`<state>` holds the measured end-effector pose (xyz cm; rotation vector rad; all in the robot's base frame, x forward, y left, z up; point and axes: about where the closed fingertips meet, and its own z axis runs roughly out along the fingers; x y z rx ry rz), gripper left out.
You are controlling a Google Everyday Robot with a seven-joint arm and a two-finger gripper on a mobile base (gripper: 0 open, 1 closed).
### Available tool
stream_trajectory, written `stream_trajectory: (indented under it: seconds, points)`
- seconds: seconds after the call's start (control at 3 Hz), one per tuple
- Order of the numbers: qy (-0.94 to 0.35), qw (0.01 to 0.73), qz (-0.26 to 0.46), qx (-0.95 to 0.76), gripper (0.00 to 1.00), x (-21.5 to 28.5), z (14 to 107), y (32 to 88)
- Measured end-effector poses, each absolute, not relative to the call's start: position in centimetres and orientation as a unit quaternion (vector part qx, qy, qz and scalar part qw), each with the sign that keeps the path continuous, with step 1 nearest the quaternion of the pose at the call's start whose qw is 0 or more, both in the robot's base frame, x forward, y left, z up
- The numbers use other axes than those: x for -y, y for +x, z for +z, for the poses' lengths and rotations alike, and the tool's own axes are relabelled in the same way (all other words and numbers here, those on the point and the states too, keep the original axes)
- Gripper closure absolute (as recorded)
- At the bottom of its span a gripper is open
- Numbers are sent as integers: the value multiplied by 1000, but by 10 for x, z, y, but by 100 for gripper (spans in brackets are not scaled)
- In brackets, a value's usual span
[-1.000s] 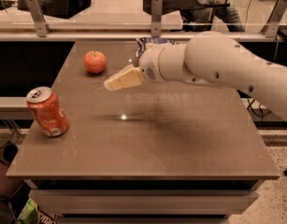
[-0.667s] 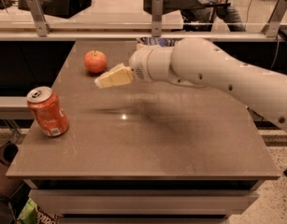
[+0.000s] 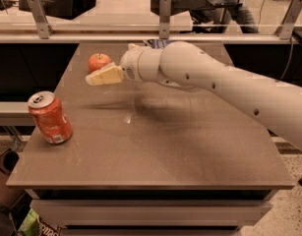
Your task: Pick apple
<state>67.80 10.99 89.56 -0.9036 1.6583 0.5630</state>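
Camera view. Far back on the left part of the brown counter [image 3: 165, 146]: the apple [image 3: 99, 62], red-orange, resting stem up. Just in front of it and pointing left: the cream-coloured gripper [image 3: 95, 78], at the end of a thick white arm [image 3: 229, 87] reaching in from the right. Close to the apple, contact impossible to judge. Spread or pressed together: spread. Well apart, toward the left front edge: an orange-red soda can [image 3: 49, 117], standing upright.
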Motion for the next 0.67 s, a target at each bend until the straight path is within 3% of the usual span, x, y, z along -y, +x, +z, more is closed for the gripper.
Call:
stream_trajectory:
  seconds: [0.67]
  points:
    - [-384,541,253,-704,0,-140,882,700]
